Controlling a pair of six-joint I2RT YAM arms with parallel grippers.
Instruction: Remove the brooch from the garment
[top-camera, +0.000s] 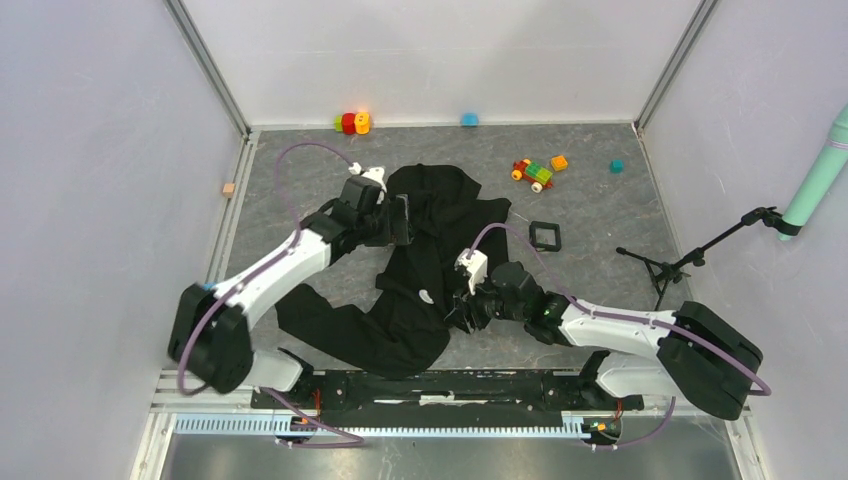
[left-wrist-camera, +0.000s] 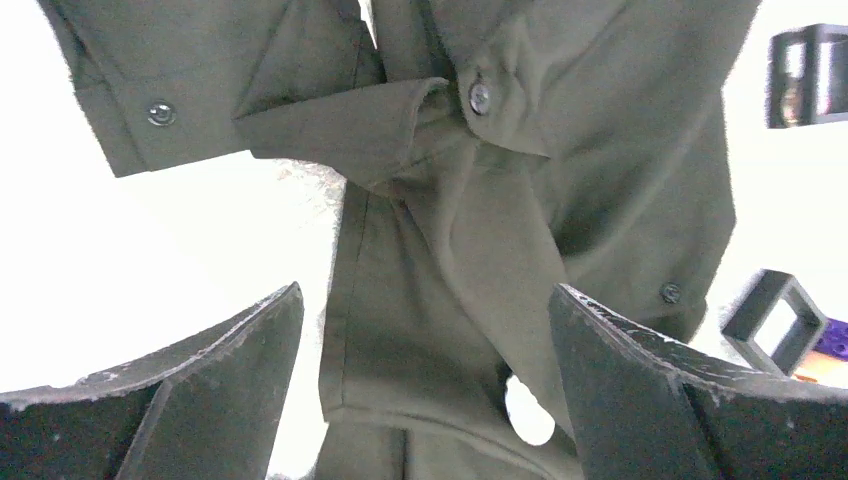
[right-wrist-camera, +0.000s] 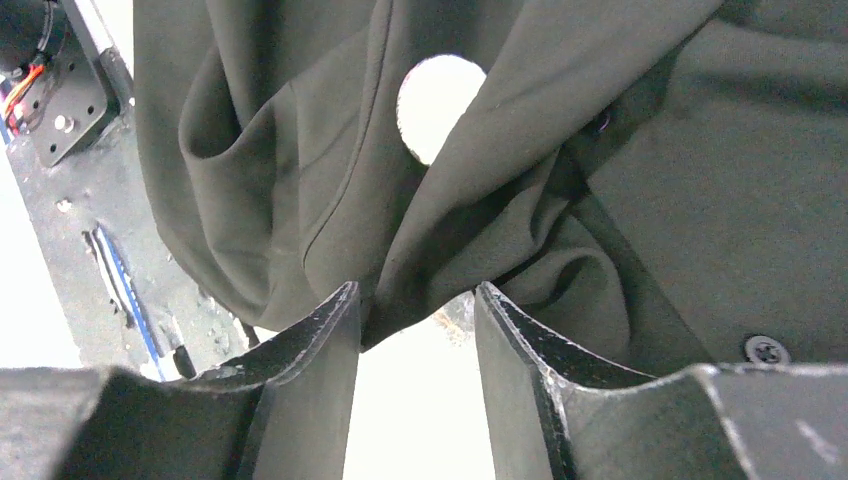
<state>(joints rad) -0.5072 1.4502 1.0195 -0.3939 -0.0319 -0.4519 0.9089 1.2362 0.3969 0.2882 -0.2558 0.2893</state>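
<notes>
The black garment (top-camera: 425, 275) lies spread in the middle of the table, collar toward the far side. The brooch (top-camera: 427, 296) is a tiny pale round piece on its lower front. My left gripper (top-camera: 405, 221) hovers at the collar, open wide; in its wrist view the cloth (left-wrist-camera: 440, 230) lies between the jaws (left-wrist-camera: 425, 290), and the brooch (left-wrist-camera: 527, 412) shows close to the right finger. My right gripper (top-camera: 462, 308) is at the garment's right edge, open; a cloth fold (right-wrist-camera: 470, 240) reaches its fingertips (right-wrist-camera: 416, 288), and the brooch (right-wrist-camera: 437, 105) lies beyond them.
A black square frame (top-camera: 545, 236) lies right of the garment; it also shows in the left wrist view (left-wrist-camera: 775, 320). Coloured toy bricks (top-camera: 533, 172) and small blocks (top-camera: 354, 123) sit along the back. A small black stand (top-camera: 690, 255) and a teal pole (top-camera: 820, 175) are at the right.
</notes>
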